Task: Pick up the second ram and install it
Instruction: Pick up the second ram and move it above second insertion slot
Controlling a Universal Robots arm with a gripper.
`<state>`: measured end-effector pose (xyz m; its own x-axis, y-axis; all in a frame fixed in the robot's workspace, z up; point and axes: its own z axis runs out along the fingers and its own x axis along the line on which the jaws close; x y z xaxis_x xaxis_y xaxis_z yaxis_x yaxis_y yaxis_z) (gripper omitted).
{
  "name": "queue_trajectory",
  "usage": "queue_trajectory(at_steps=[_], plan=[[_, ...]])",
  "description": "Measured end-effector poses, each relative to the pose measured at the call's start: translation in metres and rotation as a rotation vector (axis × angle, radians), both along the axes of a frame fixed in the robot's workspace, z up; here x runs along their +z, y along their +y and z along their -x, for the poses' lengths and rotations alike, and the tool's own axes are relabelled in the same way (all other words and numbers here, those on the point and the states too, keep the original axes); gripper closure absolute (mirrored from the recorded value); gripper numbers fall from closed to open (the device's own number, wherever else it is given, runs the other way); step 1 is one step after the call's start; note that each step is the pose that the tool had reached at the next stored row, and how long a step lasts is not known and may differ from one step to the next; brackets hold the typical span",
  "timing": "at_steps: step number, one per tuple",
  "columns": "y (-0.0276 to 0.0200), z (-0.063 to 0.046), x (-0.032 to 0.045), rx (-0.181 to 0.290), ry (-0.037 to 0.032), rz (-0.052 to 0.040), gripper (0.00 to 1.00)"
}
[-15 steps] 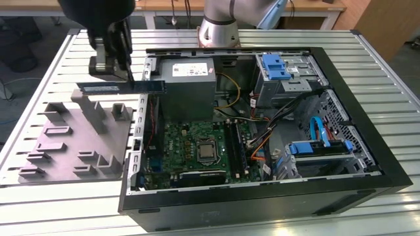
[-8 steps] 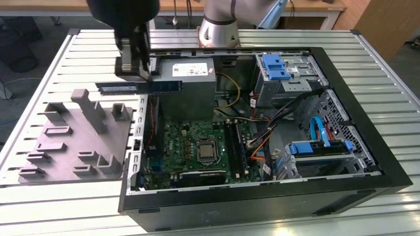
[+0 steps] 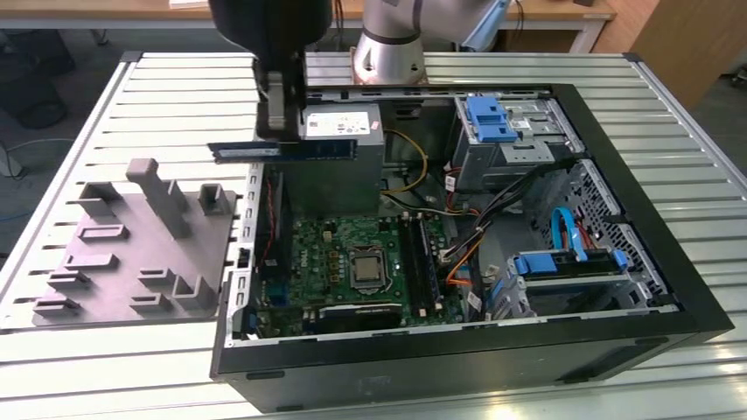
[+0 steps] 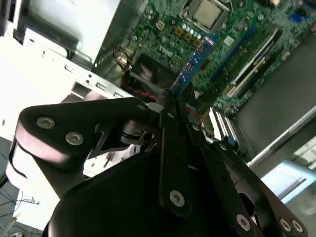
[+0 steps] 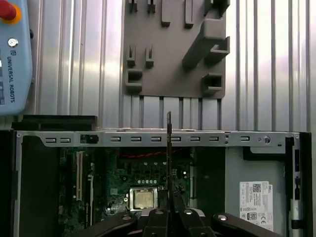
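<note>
— Where do we have the memory stick (image 3: 317,150) now?

— We see it in the air, lying level, over the open computer case (image 3: 467,367), near the case's wall on the exterior view's left. In the second wrist view the stick (image 4: 195,63) juts out past the fingers with the green circuit board (image 4: 168,29) below it, well apart from it.

— And what do we say of the gripper (image 3: 272,137)?

— Its fingers are closed narrow and clamp the stick near its middle. In the first wrist view we look along the stick (image 5: 169,148), edge-on, rising from the gripper (image 5: 169,200) and crossing the case's rim.

— What else do we note?

— The grey tray (image 3: 129,254) with upright posts sits on the slatted table (image 3: 175,96), just beside the case on the exterior view's left.
</note>
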<state>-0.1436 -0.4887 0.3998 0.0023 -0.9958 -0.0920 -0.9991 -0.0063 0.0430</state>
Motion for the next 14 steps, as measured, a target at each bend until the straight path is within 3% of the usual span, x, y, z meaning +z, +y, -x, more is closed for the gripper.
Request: queue_trajectory(at_steps=[2, 14], plan=[[0.0000, -0.008, -0.0018, 0.000, 0.0008, -0.0061, 0.86], [-0.0001, -0.062, -0.0221, 0.000, 0.0080, -0.0062, 0.86]])
